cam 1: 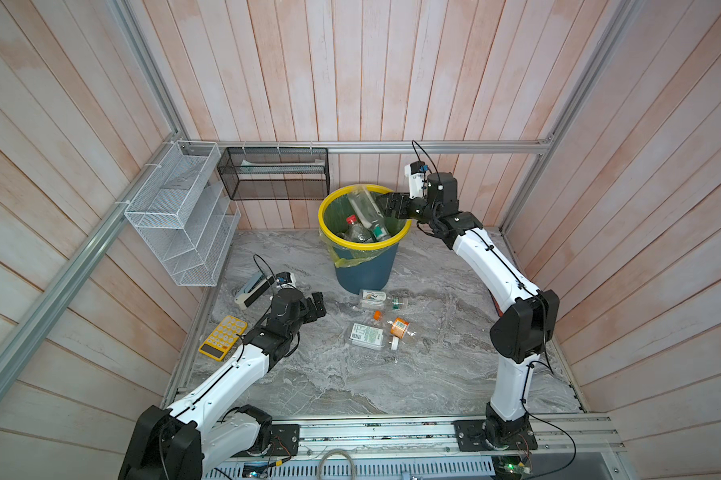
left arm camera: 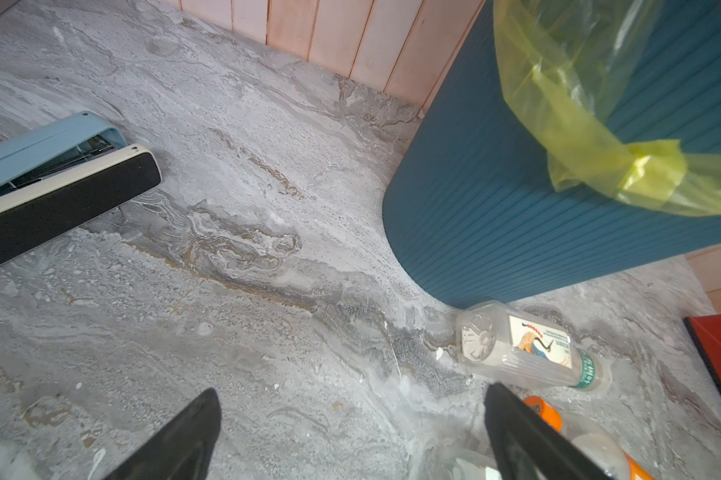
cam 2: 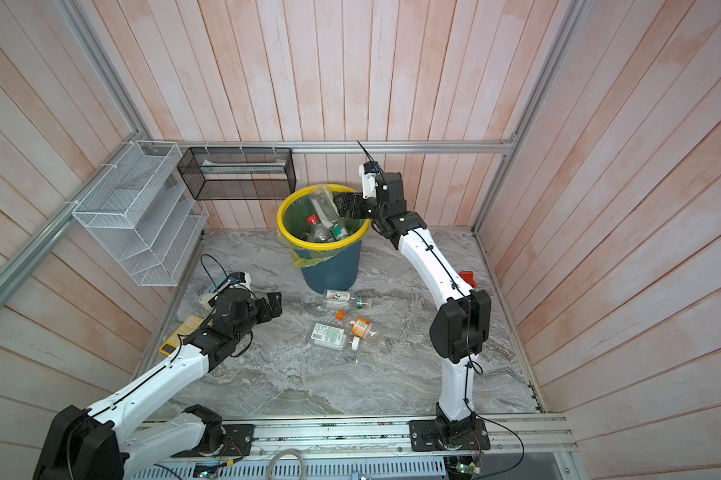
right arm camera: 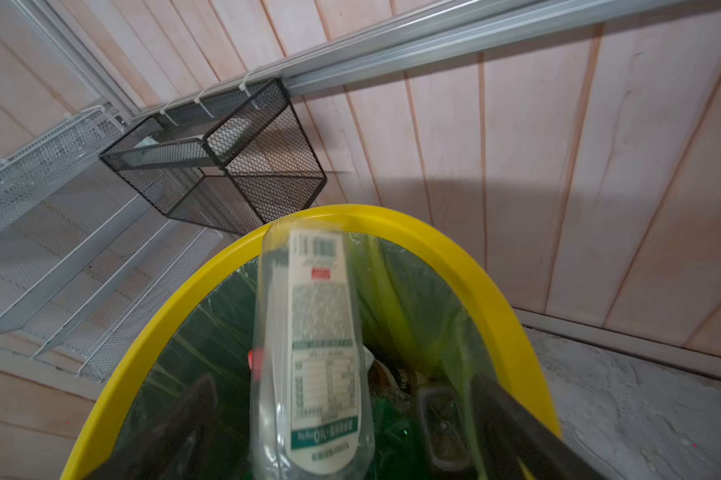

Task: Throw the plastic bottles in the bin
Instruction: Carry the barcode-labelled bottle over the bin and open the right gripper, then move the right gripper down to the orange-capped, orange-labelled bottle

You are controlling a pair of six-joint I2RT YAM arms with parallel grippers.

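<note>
The bin (cam 1: pixel 363 270) (cam 2: pixel 331 270), dark teal with a yellow rim and a yellow-green liner, stands at the back. My right gripper (cam 1: pixel 385 203) (right arm camera: pixel 344 382) hangs over its mouth, open. A clear plastic bottle (cam 1: pixel 365 208) (right arm camera: pixel 313 332) with a white label is blurred and loose between the wide-apart fingers, tilted into the bin. Other bottles (cam 1: pixel 352 224) lie inside. Several plastic bottles (cam 1: pixel 373 297) (cam 1: pixel 367 336) (cam 1: pixel 400 328) lie on the marble in front of the bin. My left gripper (cam 1: pixel 317 305) (left arm camera: pixel 352 395) hovers open and empty just left of them.
A yellow calculator (cam 1: pixel 223 336) and a blue-and-cream stapler (cam 1: pixel 254 289) (left arm camera: pixel 59 183) lie left of my left arm. A red object (cam 2: pixel 466 276) sits behind my right arm. A white wire rack (cam 1: pixel 180 216) and a black mesh basket (cam 1: pixel 273 172) hang on the walls.
</note>
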